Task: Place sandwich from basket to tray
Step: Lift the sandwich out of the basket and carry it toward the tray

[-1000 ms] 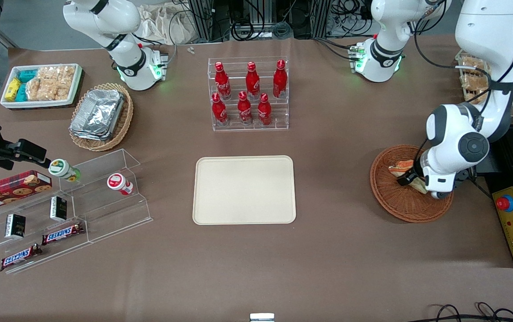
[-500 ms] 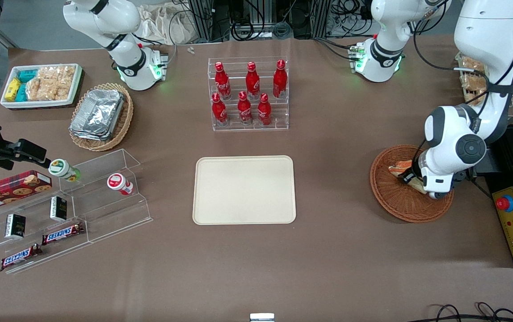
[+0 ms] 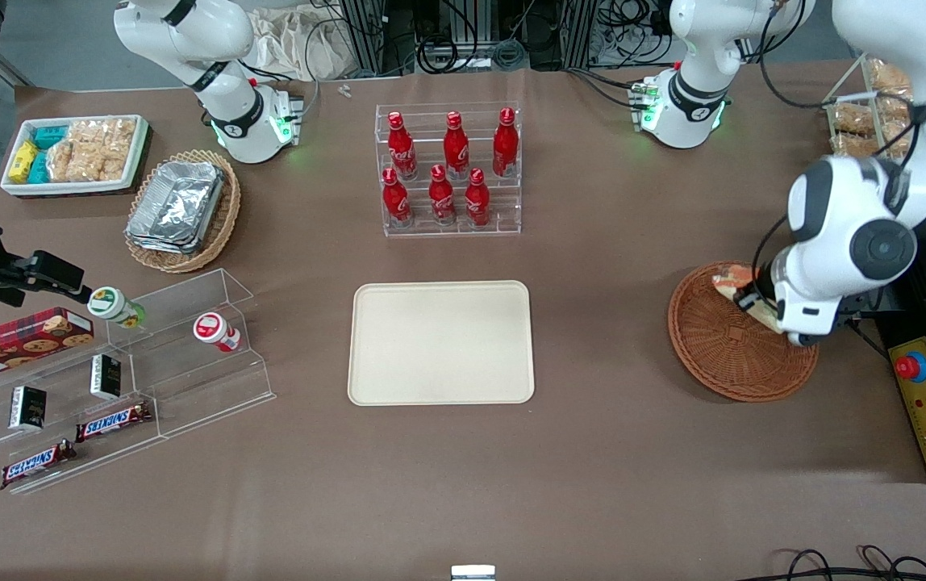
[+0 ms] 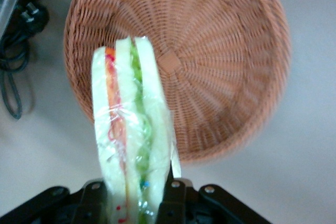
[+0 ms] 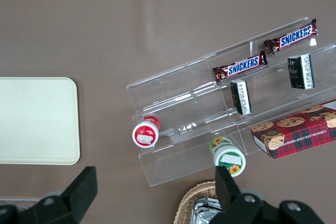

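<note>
Claw (image 4: 135,192) pinches the sandwich (image 4: 131,135) by its wide end, clear above the basket (image 4: 210,66), so it can carry toward the tray (image 3: 440,342) at nine o'clock.

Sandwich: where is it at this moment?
The sandwich is clamped in the left gripper, lifted above the now-empty basket at the working arm's end of the table.

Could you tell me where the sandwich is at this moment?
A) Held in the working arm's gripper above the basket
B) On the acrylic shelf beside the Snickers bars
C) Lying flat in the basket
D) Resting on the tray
A: the gripper is shut on the sandwich, which hangs clear above the basket; the tray holds nothing.
</note>
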Available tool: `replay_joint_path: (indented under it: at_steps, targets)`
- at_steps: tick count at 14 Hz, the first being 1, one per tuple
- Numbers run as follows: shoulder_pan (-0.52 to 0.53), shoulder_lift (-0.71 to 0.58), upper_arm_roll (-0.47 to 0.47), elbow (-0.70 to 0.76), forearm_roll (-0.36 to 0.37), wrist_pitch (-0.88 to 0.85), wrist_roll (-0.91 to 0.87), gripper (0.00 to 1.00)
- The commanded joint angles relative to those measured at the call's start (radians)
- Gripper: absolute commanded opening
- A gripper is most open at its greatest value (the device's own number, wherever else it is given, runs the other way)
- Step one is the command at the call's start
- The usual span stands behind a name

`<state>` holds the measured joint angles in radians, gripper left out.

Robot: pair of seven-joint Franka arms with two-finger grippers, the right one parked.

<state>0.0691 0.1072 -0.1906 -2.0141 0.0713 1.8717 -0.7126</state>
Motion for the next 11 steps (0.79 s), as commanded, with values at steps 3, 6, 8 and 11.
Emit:
replay_joint_path:
  at_steps: [3, 6, 8, 11]
  targets:
    - [-0.006, -0.031, -0.223, 0.116, -0.123, -0.129, 0.097, 0.0]
    - [-0.011, 0.018, -0.383, 0.101, -0.154, 0.007, 0.085, 0.0]
    - [-0.028, 0.089, -0.443, 0.104, -0.148, 0.09, 0.087, 0.0]
    - [-0.142, 0.184, -0.446, 0.104, -0.046, 0.266, 0.087, 0.0]
